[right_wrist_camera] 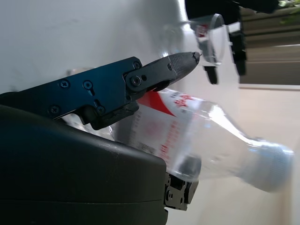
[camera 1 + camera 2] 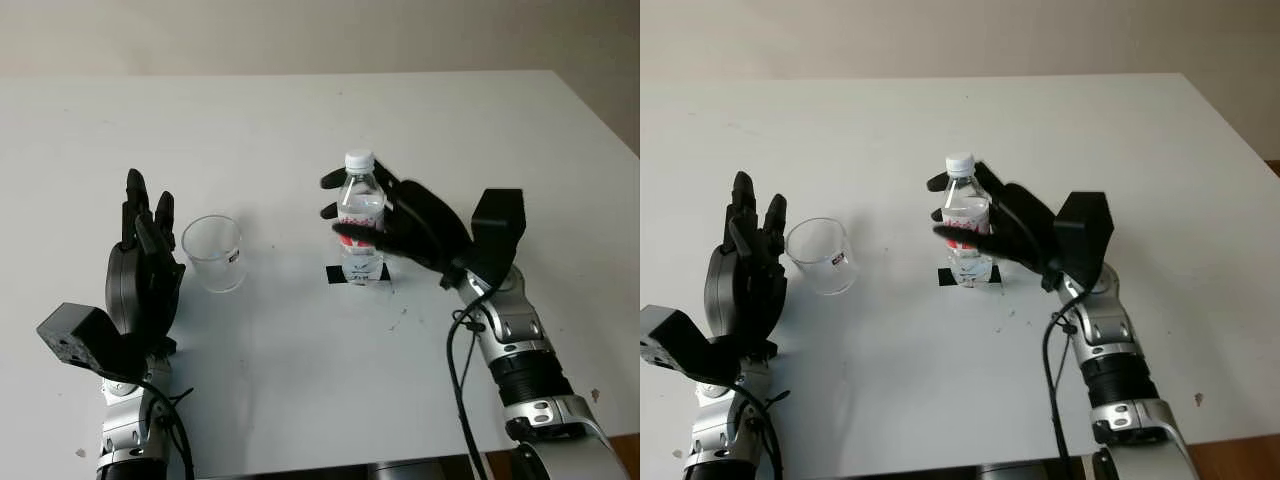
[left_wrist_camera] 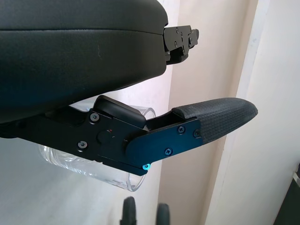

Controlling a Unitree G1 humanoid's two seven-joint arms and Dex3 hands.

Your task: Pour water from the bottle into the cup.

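Note:
A clear water bottle (image 2: pixel 362 200) with a white cap and a red label stands upright on a black mark (image 2: pixel 335 273) at the middle of the white table (image 2: pixel 300 110). My right hand (image 2: pixel 336 208) comes in from the right, its fingers curled behind the bottle and its thumb across the label; in the right wrist view the bottle (image 1: pixel 201 136) lies between thumb and palm. An empty clear plastic cup (image 2: pixel 213 252) stands upright to the bottle's left. My left hand (image 2: pixel 145 215) is open, held upright just left of the cup (image 3: pixel 93 164) and apart from it.
The table's right edge runs diagonally at the far right (image 2: pixel 600 110), with brown floor beyond. The front edge lies close to both forearms. A few small dark specks (image 2: pixel 405 312) mark the surface near the bottle.

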